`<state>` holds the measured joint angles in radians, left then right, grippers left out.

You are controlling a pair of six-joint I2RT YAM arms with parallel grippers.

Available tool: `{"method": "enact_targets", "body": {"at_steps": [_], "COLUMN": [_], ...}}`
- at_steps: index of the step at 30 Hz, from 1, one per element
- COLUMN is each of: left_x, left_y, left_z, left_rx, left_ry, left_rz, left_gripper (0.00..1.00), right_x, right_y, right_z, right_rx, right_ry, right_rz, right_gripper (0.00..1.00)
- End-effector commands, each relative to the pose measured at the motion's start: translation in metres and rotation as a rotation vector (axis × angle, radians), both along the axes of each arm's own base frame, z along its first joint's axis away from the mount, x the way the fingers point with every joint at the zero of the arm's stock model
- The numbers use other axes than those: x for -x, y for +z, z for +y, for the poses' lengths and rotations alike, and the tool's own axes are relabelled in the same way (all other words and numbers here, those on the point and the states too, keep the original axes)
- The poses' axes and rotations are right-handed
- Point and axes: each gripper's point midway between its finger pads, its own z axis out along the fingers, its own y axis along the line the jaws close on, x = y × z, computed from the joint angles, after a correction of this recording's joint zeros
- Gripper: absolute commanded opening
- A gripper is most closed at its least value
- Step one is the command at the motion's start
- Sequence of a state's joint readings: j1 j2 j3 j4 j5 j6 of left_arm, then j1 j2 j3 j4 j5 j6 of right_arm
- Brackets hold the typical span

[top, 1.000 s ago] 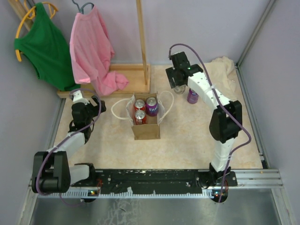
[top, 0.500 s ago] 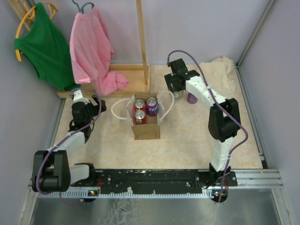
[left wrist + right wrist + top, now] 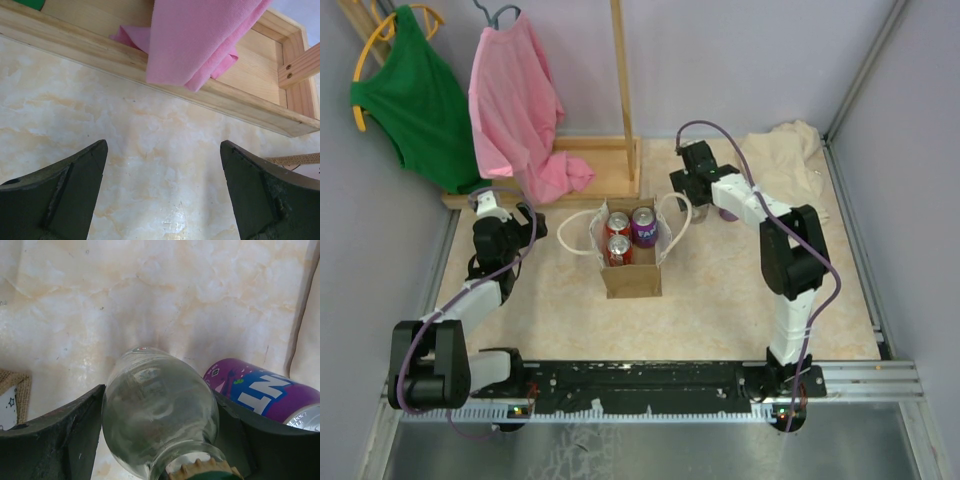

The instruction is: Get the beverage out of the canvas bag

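Note:
The canvas bag [image 3: 632, 268] stands open mid-table with white loop handles; inside it are two red cans [image 3: 618, 236] and a purple can [image 3: 644, 227]. My right gripper [image 3: 696, 200] is just right of the bag, shut on a clear glass bottle [image 3: 160, 410] with a crown cap, held low over the table. Its fingers [image 3: 55, 435] press both sides of the bottle. Another purple can [image 3: 730, 211] stands on the table close beside the bottle; it also shows in the right wrist view [image 3: 260, 395]. My left gripper [image 3: 523, 222] is open and empty left of the bag, over bare table [image 3: 162, 146].
A wooden clothes-rack base [image 3: 582, 168] runs along the back left, with a pink shirt [image 3: 515, 100] and a green shirt [image 3: 412, 95] hanging above. A beige cloth [image 3: 790, 150] lies at the back right. The bag's corner [image 3: 12, 390] is left of the bottle.
My right gripper has come down and toward the near left with the bottle, ending beside the loose purple can, close to the bag's right handle. The left arm has not moved.

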<state>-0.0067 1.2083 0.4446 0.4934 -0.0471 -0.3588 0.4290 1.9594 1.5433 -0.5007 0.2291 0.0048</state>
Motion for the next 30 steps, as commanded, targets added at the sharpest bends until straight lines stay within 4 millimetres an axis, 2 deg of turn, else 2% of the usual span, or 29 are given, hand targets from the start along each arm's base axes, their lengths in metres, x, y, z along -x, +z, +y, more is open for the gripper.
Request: {"method": "enact_targets", "body": {"at_steps": [1, 7, 8, 11, 13, 14, 19, 20, 23, 27, 30], "left_x": [-0.008, -0.008, -0.008, -0.007, -0.007, -0.007, -0.007, -0.008, -0.008, -0.008, -0.008], "left_y": [0.015, 0.016, 0.016, 0.016, 0.017, 0.016, 0.016, 0.015, 0.015, 0.015, 0.016], "left_z": [-0.003, -0.004, -0.004, -0.004, -0.003, -0.004, -0.005, -0.005, -0.005, -0.006, -0.006], "left_rx": [-0.007, -0.007, -0.004, -0.005, -0.005, -0.004, 0.000, 0.001, 0.000, 0.001, 0.001], "left_ry": [-0.021, -0.023, -0.022, -0.022, -0.021, -0.022, -0.027, -0.028, -0.028, -0.030, -0.032], "left_rz": [-0.041, -0.043, -0.042, -0.043, -0.045, -0.043, -0.042, -0.040, -0.041, -0.041, -0.044], "left_gripper": [1.00, 1.00, 1.00, 1.00, 1.00, 1.00, 1.00, 1.00, 1.00, 1.00, 1.00], "right_x": [-0.032, -0.032, -0.032, -0.031, -0.029, -0.029, -0.028, -0.028, -0.028, -0.029, -0.030], "right_y": [0.045, 0.043, 0.043, 0.041, 0.042, 0.043, 0.047, 0.048, 0.051, 0.054, 0.067], "right_z": [0.009, 0.006, 0.005, 0.002, 0.001, 0.001, 0.001, 0.001, 0.003, 0.005, 0.005], "right_rx": [-0.068, -0.063, -0.058, -0.045, -0.043, -0.043, -0.036, -0.034, -0.029, -0.022, -0.015], "right_ry": [-0.034, -0.050, -0.052, -0.057, -0.057, -0.057, -0.057, -0.057, -0.051, -0.055, -0.060], "right_rz": [-0.208, -0.220, -0.218, -0.213, -0.214, -0.213, -0.223, -0.226, -0.236, -0.247, -0.285], "right_gripper": [0.00, 0.00, 0.03, 0.30, 0.54, 0.60, 0.75, 0.81, 0.90, 0.97, 0.98]}}
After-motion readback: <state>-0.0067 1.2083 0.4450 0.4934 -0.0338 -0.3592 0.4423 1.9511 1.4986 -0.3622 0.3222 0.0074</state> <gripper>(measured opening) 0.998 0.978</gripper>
